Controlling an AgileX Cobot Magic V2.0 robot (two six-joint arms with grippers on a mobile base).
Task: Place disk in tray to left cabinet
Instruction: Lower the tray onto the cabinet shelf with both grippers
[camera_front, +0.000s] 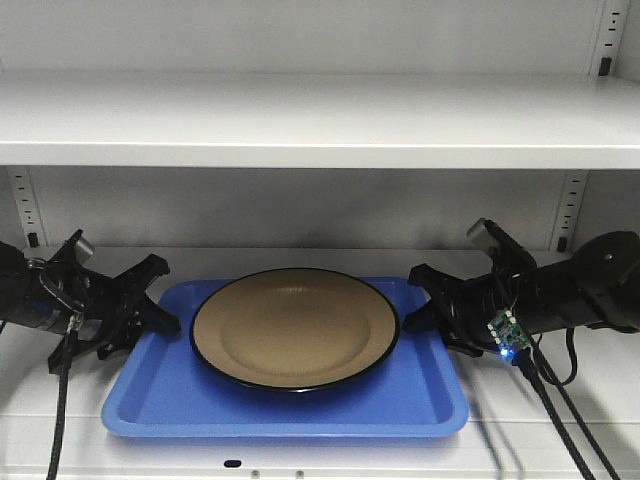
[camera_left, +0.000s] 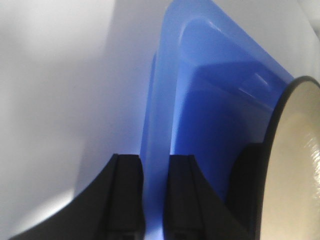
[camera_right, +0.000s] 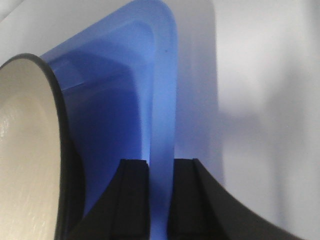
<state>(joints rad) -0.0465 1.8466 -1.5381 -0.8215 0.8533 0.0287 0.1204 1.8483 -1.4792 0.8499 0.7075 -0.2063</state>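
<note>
The tan disk (camera_front: 295, 325) with a black rim lies in the blue tray (camera_front: 300, 412). The tray rests on the lower shelf (camera_front: 560, 445) of the white cabinet. My left gripper (camera_front: 160, 295) is shut on the tray's left rim. In the left wrist view, the gripper (camera_left: 156, 161) has the tray rim (camera_left: 159, 100) between its jaws and the disk (camera_left: 295, 160) at the right. My right gripper (camera_front: 420, 297) is shut on the tray's right rim. In the right wrist view, the gripper (camera_right: 161, 166) has the tray rim (camera_right: 162, 75) between its jaws and the disk (camera_right: 25, 150) at the left.
An upper shelf (camera_front: 300, 120) runs close overhead across the whole width. Slotted rails stand in the back corners at the left (camera_front: 25, 205) and the right (camera_front: 570, 210). The back wall is just behind the tray. Cables hang from both arms over the shelf's front edge.
</note>
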